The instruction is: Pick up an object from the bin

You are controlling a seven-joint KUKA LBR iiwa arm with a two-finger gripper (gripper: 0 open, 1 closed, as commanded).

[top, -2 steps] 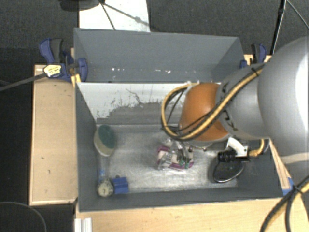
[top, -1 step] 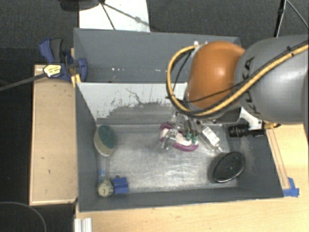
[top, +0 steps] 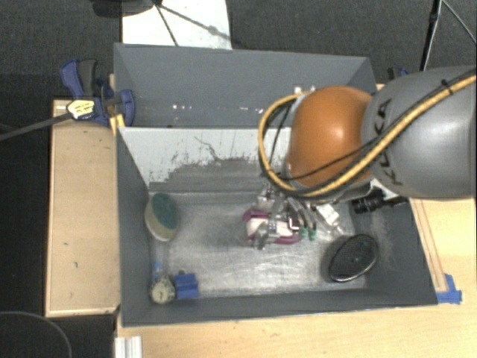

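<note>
We see the gripper (top: 262, 233) down near the bin (top: 223, 271) floor, on a small purple-and-white thing (top: 257, 221) lying just view-left of the black oval disc (top: 350, 258). We can't tell whether it's open or closed. The green oval pad (top: 162, 216) and blue-and-yellow piece (top: 175, 287) sit well further view-left of that disc.

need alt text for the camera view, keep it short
The arm's gripper is low over a small purple and white thing near the middle of the grey bin. A black oval disc lies at the view's right, a green-faced oval sponge by the left wall, and a small blue and beige thing in the near left corner.
</note>
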